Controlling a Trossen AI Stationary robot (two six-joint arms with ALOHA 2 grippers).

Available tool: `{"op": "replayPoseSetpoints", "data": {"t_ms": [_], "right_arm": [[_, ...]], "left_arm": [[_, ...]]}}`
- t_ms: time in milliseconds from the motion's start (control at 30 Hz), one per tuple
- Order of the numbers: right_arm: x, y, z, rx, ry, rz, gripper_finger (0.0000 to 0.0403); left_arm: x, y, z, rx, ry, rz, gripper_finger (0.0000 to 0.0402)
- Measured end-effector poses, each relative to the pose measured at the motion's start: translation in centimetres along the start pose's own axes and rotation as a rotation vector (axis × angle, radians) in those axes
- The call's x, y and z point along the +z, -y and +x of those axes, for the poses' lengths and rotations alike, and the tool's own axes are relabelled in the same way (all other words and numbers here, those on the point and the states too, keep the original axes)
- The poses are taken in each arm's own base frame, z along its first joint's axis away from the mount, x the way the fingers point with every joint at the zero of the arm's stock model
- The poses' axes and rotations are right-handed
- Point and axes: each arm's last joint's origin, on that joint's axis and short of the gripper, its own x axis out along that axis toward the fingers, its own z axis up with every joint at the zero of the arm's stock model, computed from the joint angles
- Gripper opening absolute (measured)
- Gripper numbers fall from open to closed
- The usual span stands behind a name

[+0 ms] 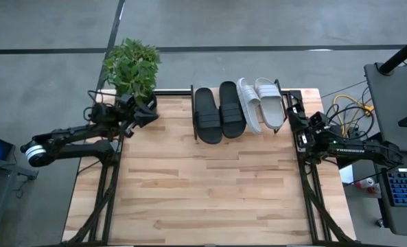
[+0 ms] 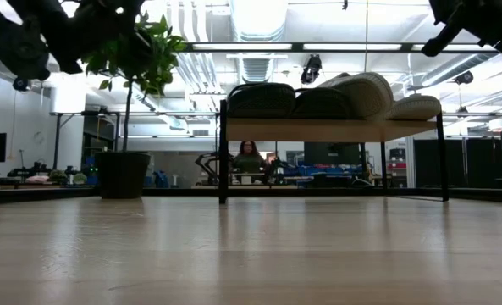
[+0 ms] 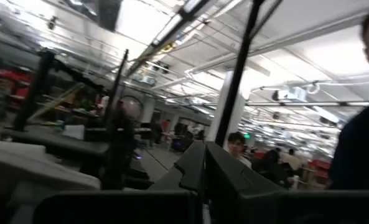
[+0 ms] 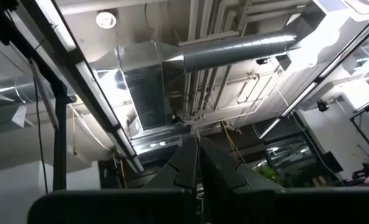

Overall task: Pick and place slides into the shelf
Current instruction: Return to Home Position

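All the slides sit side by side on the shelf [image 1: 281, 103] at the table's far edge. The black pair [image 1: 217, 112] lies on the shelf's left half, the pale grey-white pair [image 1: 261, 103] on its right half. In the low view the shelf's wooden plank [image 2: 331, 129] stands on thin black legs with the slides [image 2: 335, 96] on top. My left gripper [image 1: 150, 110] is shut and empty, at the table's far left by the plant. My right gripper [image 1: 294, 110] is shut and empty, at the far right, just right of the shelf.
A potted plant [image 1: 132, 66] stands at the table's far left corner, beside my left arm. The wide wooden table top [image 1: 210, 185] lies in front of the shelf. A person [image 2: 249, 158] sits in the room beyond the table.
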Motion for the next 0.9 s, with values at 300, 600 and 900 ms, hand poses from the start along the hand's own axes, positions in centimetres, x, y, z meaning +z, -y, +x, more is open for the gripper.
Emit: {"op": "replayPoseSetpoints", "data": {"t_ms": [300,600,900], "right_arm": [[-0.2,0.1,0.0,-0.03,-0.014,0.012,0.0008],[-0.4,0.3,0.0,-0.052,-0.037,0.024,0.0008],[-0.8,0.5,0.0,-0.083,-0.071,0.024,0.0008]], "left_arm": [[0.7,1.8,-0.4,-0.052,-0.063,-0.066,0.0],[0.3,2.4,-1.2,0.111,-0.091,-0.053,0.0],[-1.4,2.6,-2.6,0.365,-0.189,-0.065,0.0]]}}
